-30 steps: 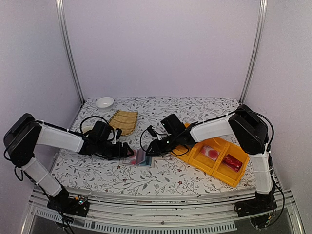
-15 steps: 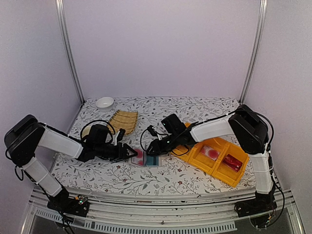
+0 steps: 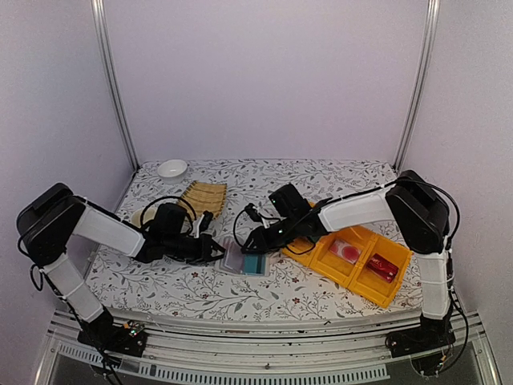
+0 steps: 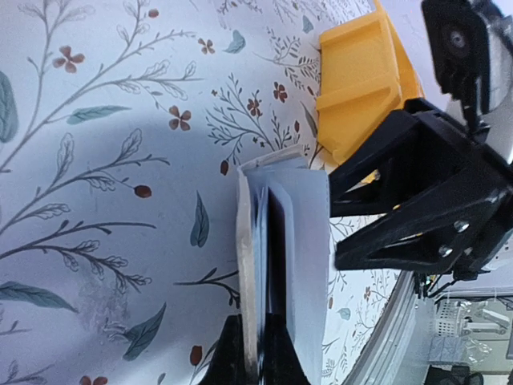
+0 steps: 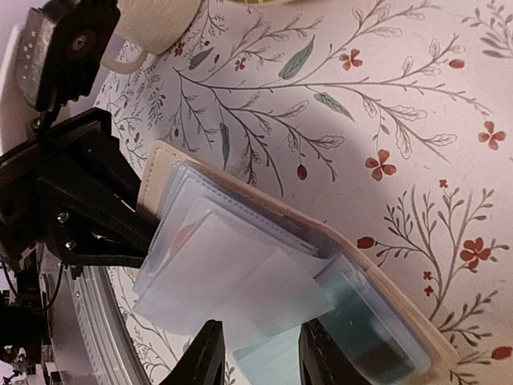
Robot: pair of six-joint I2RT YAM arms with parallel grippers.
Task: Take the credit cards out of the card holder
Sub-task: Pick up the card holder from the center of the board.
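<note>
The beige card holder (image 3: 239,258) lies open on the flowered tablecloth between both arms. My left gripper (image 3: 218,250) is shut on its left edge. In the left wrist view the holder (image 4: 300,224) stands edge-on with the gripper (image 4: 256,341) pinching the beige cover. In the right wrist view the holder (image 5: 240,180) shows clear pocket leaves. A teal card (image 5: 373,321) sits in the right pocket, and a pale card with a red patch (image 5: 186,235) shows faintly through the left leaves. My right gripper (image 5: 260,349) is open, its fingers astride the leaves' lower edge.
Yellow trays (image 3: 365,277) (image 4: 361,72) holding red items lie right of the holder, one corner close behind my right gripper. A woven bamboo mat (image 3: 204,196) and a white bowl (image 3: 171,168) lie further back on the left. A cream cup (image 5: 156,20) stands by my left arm.
My left gripper has closed on the holder's left edge. The pink face seen earlier is now covered by a greyish leaf. The right gripper has shifted only slightly.
</note>
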